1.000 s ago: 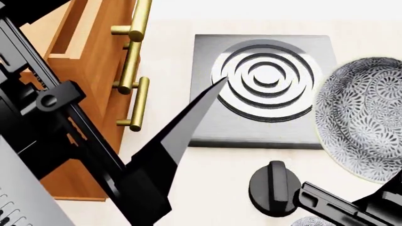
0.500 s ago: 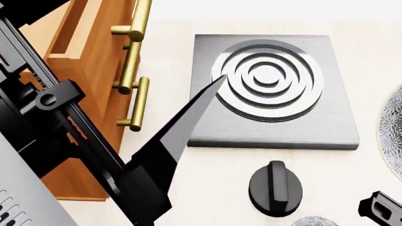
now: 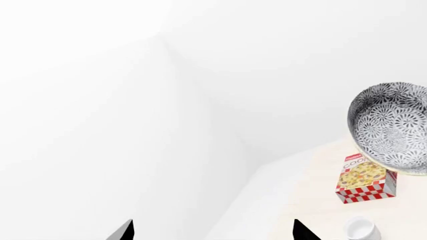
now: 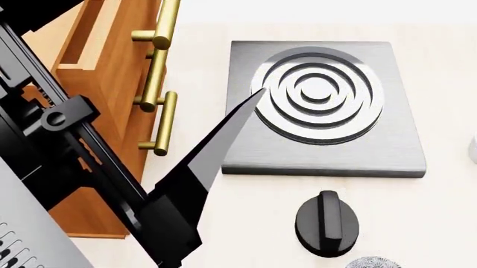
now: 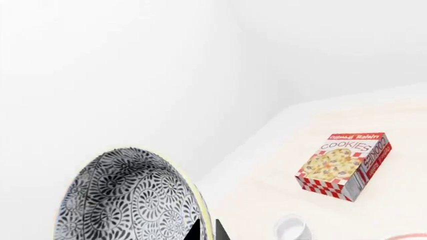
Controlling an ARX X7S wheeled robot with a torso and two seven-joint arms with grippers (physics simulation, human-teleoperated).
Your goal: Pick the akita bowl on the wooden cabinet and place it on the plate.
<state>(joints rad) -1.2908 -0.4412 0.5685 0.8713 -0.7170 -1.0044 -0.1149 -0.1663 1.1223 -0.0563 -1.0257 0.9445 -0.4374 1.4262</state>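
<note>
Right end effector (image 5: 208, 231) clamped on patterned bowl (image 5: 130, 200), held tilted above the surface (image 5: 373, 220), cookie box (image 5: 343, 165) and white cup (image 5: 291, 227) nearby, left end effector (image 3: 212, 231) apart, cabinet (image 4: 97, 100) beside burner (image 4: 324, 106).

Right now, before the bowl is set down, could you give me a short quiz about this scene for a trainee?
1. True or false: the akita bowl stands flat on top of the wooden cabinet.
2. Which word is printed on the red checked box? A) cookies B) rice C) tea
3. Fill in: the left claw is ____, with nothing between its fingers.

Key
1. False: the bowl hangs tilted in the air, away from the cabinet.
2. A
3. open
</note>
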